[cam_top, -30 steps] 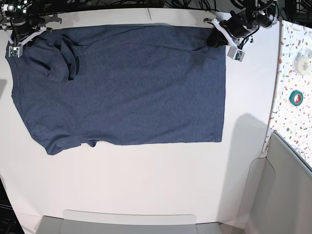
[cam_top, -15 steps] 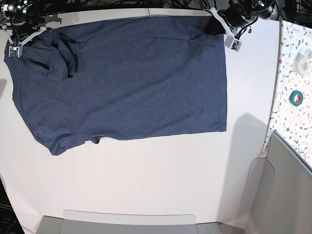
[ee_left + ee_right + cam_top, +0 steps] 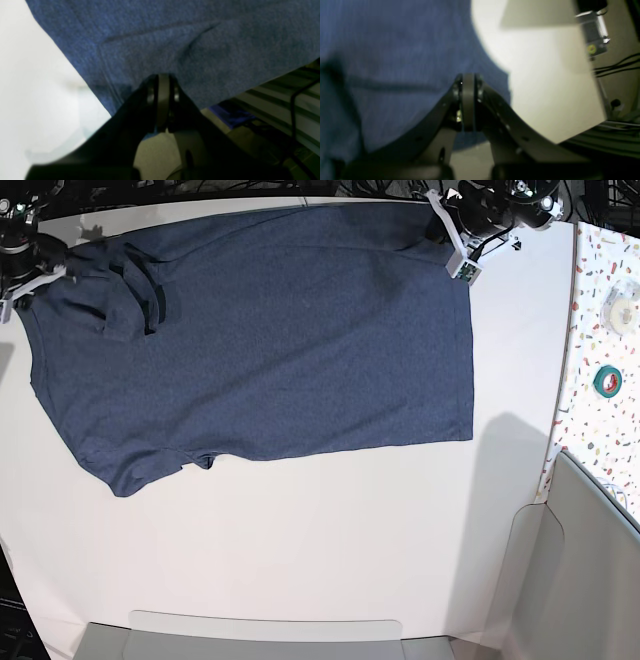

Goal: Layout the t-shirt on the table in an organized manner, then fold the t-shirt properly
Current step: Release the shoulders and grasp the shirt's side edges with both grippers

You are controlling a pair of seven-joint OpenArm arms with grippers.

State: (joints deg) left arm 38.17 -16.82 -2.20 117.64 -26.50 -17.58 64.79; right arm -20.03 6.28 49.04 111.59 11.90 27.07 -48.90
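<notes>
Change: dark heathered navy-blue cotton t-shirt (image 3: pixel 260 340) has slid toward the far edge of the white worktop (image 3: pixel 300 550).
Left gripper (image 3: pixel 162 82): pinching its hem corner.
Right gripper (image 3: pixel 467 85): empty, above its shoulder.
Meaning: still laying out, likely.

No text, label, brand, number or sign can be read anywhere: the t-shirt (image 3: pixel 260 340) shows only plain blue cloth, and a small sticker beyond the table (image 3: pixel 545 82) edge is too blurred.
</notes>
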